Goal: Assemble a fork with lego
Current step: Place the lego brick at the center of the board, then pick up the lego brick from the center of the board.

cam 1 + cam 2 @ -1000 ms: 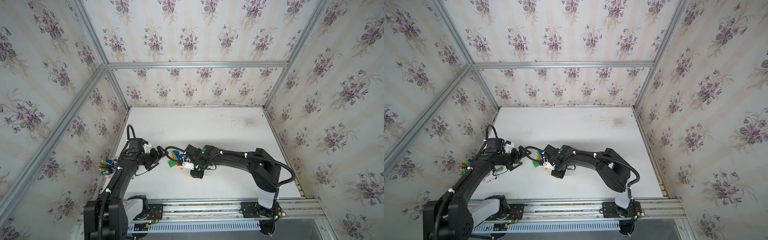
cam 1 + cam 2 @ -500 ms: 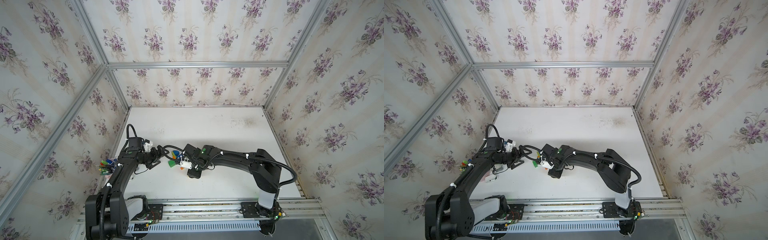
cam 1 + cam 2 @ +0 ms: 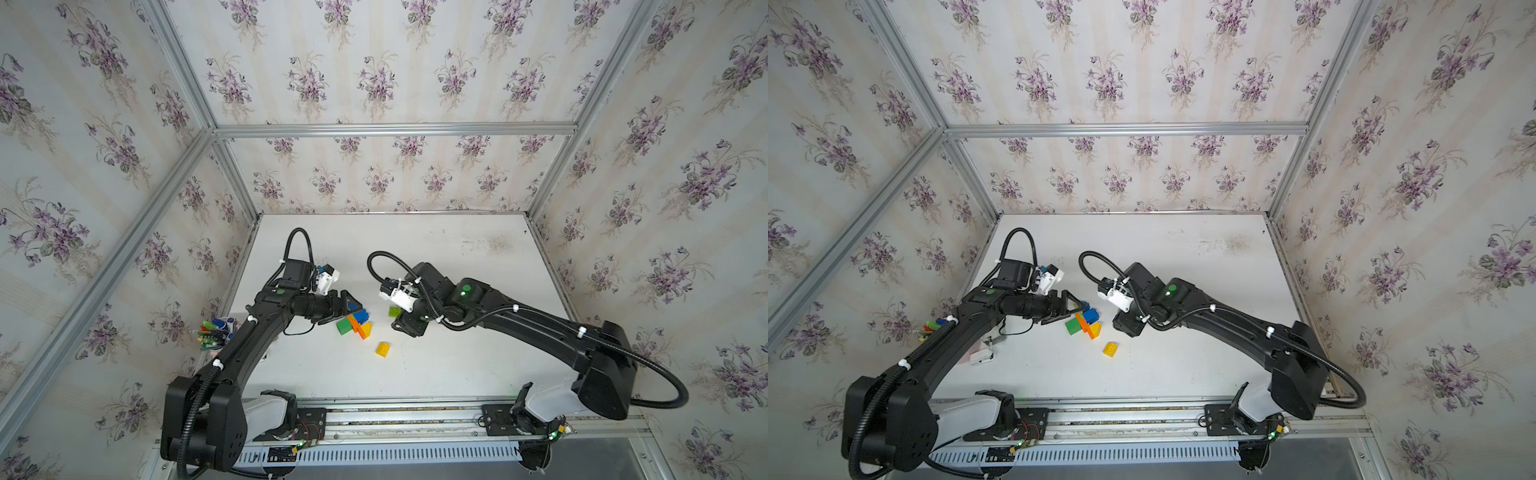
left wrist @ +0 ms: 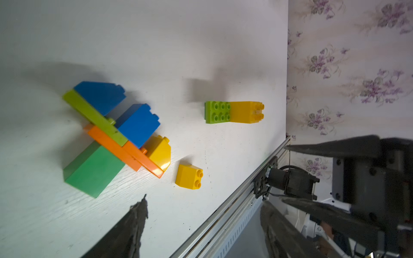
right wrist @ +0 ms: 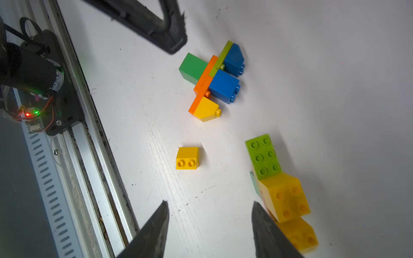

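A joined lego piece point(image 3: 353, 325) point(image 3: 1084, 323) lies left of the table's middle: a green block, orange and lime plates, two blue bricks and a yellow slope point(image 4: 107, 143) point(image 5: 212, 82). In front of it sits a loose yellow brick point(image 3: 382, 349) point(image 3: 1110, 349) point(image 4: 189, 176) point(image 5: 187, 158). To the right lies a lime plate point(image 3: 395, 311) point(image 4: 217, 111) point(image 5: 263, 156) joined to yellow bricks point(image 5: 283, 196). My left gripper point(image 3: 347, 300) point(image 3: 1074, 306) point(image 4: 203, 200) hovers open at the joined piece's far left edge. My right gripper point(image 3: 409, 326) point(image 3: 1129, 328) point(image 5: 210, 202) is open and empty, one finger beside the yellow bricks.
A holder of coloured pens point(image 3: 214, 332) point(image 3: 932, 326) stands at the table's left edge, with a small white-and-pink object point(image 3: 978, 353) in front of it. The metal rail point(image 3: 395, 411) runs along the front edge. Papered walls close in the other three sides.
My right gripper has opened from shut and drawn back to the right, away from the joined piece. My left gripper has moved right, up to that piece, with its jaws narrowing a little.
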